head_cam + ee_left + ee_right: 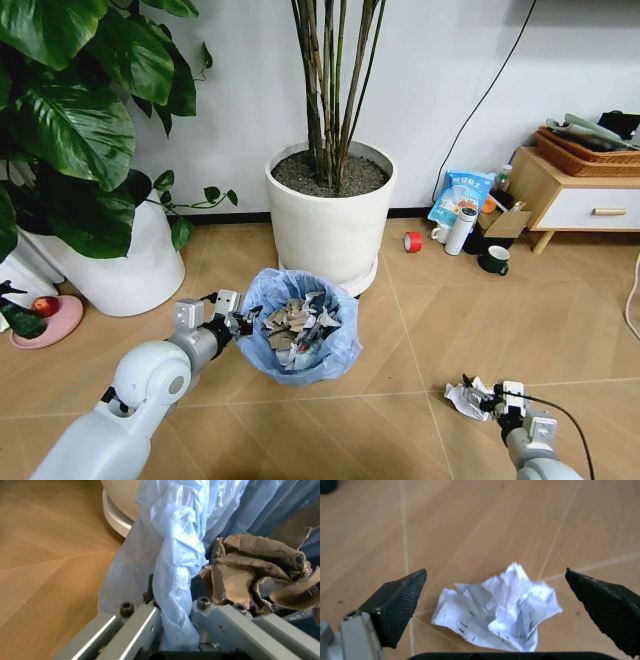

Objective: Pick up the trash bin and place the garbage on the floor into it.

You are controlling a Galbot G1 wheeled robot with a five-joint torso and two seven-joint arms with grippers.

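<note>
Crumpled white paper (497, 609) sits on the floor (470, 525) right between your right claw (502, 600) fingers, which are spread wide on either side and not touching it. Your left claw (243, 322) is pinching the light-blue bag at the rim of the trash bin (300, 325), which is stuffed with brown scraps (255, 570), just beside the white plant pot (330, 225).

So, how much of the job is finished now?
Done: the left gripper is clamped on the rim of the small black bin with the blue plastic bag, already full of crumpled scraps. In hand: the right gripper has open jaws around crumpled white paper on the wooden floor. Left: grasping it and dropping it in.
</note>
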